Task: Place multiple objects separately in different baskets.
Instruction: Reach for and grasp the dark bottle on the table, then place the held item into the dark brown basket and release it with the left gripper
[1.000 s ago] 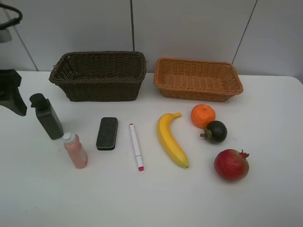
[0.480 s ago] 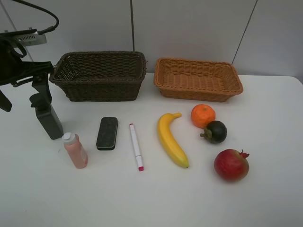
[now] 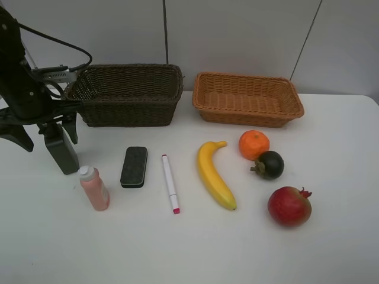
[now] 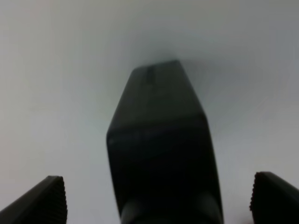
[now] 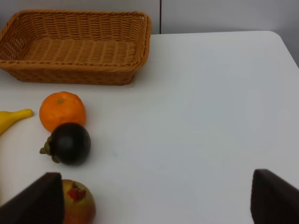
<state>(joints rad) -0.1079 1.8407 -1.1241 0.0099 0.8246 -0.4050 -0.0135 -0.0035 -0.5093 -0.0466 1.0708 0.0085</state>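
The black bottle (image 3: 61, 152) stands upright at the table's left, and my left gripper (image 3: 46, 134) is lowered over its top, open, with one finger on each side. In the left wrist view the bottle (image 4: 161, 144) fills the gap between the wide-apart fingertips (image 4: 44, 200). In a row lie the pink bottle (image 3: 95, 188), eraser (image 3: 134, 167), marker (image 3: 170, 183), banana (image 3: 214, 174), orange (image 3: 254, 144), mangosteen (image 3: 270, 164) and pomegranate (image 3: 289, 206). My right gripper (image 5: 156, 198) hangs open above bare table beside the fruit.
The dark brown basket (image 3: 125, 94) and the light orange-brown basket (image 3: 247, 99) stand side by side at the back, against the wall. The table's right edge (image 5: 289, 51) runs close to the right gripper.
The left arm has swung in from the left edge and come down over the black bottle. The objects and the baskets have not moved.
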